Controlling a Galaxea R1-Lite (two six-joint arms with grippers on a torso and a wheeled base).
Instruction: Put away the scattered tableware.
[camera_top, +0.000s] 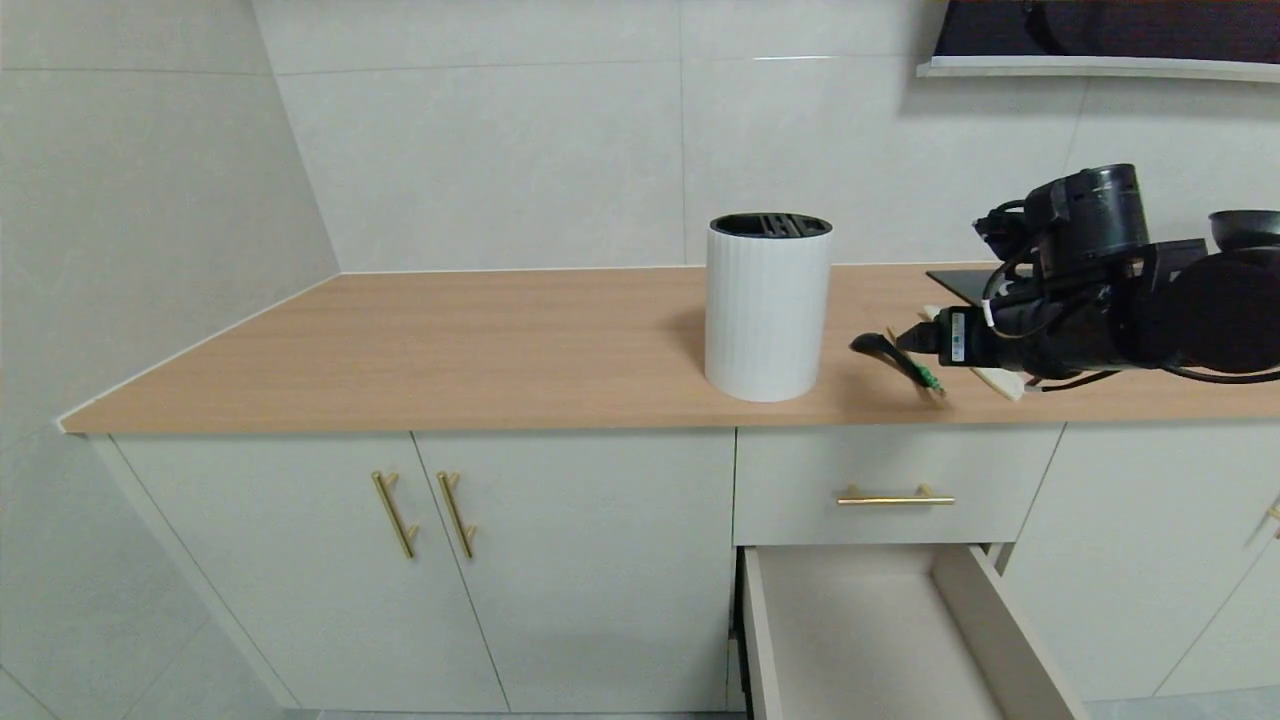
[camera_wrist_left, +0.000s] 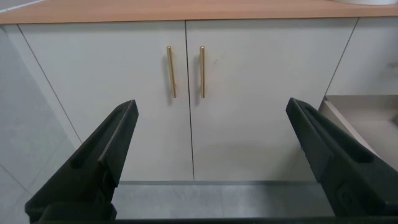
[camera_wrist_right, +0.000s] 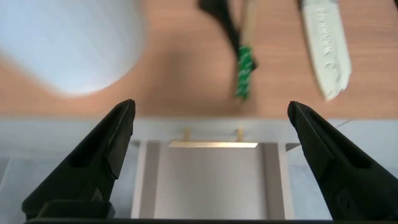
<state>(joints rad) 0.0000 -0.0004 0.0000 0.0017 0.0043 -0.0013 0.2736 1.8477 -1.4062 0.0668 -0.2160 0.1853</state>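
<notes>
The left gripper (camera_wrist_left: 211, 106) is held wide open, empty, before the cabinet doors (camera_wrist_left: 186, 93); the right gripper (camera_wrist_right: 209, 109) is spread equally wide, nothing gripped, over the front edge of the counter (camera_top: 450, 350). Near that edge a black-tipped green-patterned utensil (camera_wrist_right: 244, 71) and a cream utensil (camera_wrist_right: 324, 43) are laid, both partly cut off so the type can't really be told, with the white ribbed holder (camera_top: 768, 310) stood nearby.

Home kitchen. Light wood-grain countertop (camera_top: 450, 350) runs along pale large-tile walls (camera_top: 500, 150). Below it are white cabinet doors (camera_top: 570, 560) with slim gold bar handles (camera_top: 395, 513), plus a white pull-out drawer (camera_top: 870, 640) standing open. On the counter: white ribbed cylindrical utensil holder (camera_top: 767, 310) with black slotted top, loose cutlery (camera_top: 905, 365) just beside it. Flat black hob corner (camera_top: 965, 283) farther right, what looks like a dark range hood (camera_top: 1100, 40) above.
</notes>
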